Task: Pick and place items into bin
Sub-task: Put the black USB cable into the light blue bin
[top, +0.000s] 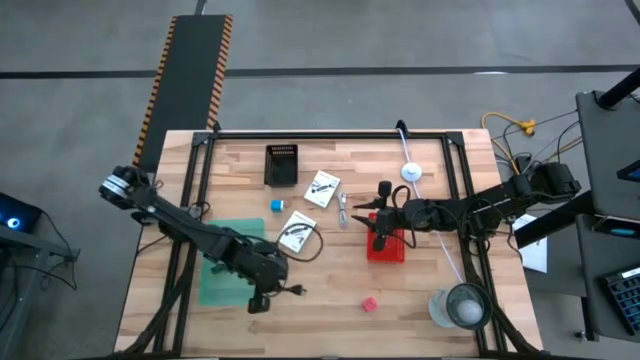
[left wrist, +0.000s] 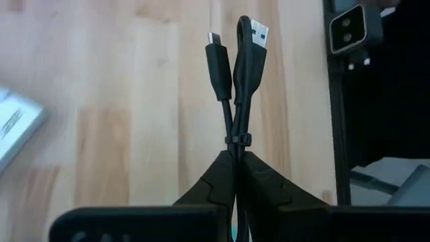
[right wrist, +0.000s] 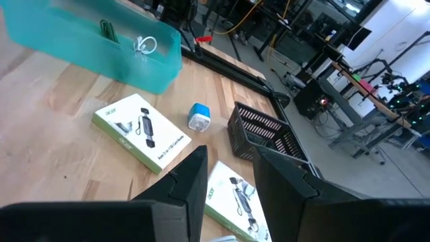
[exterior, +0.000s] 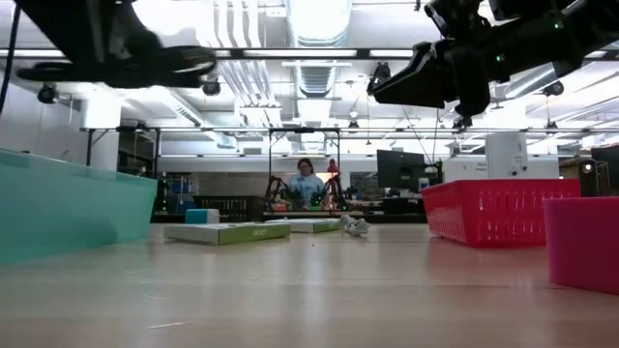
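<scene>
My left gripper hangs beside the near right corner of the green bin and is shut on a black cable. My right gripper is open and empty over the red basket; its wrist view shows the gap. Lying flat on the table are two white packets, a blue cube, a red cube and a white cable piece. Another white cable piece lies inside the bin. My left gripper pinches the folded black cable between its two fingers, just behind the small tie that binds the strands. The fingers lie along the cable. Its two plug ends stick out past the fingertips over the wood.
A black basket stands near the far edge. A large round clear container sits at the near right corner. A white cord runs across the right side of the table. Bare wood lies between the bin and the red cube.
</scene>
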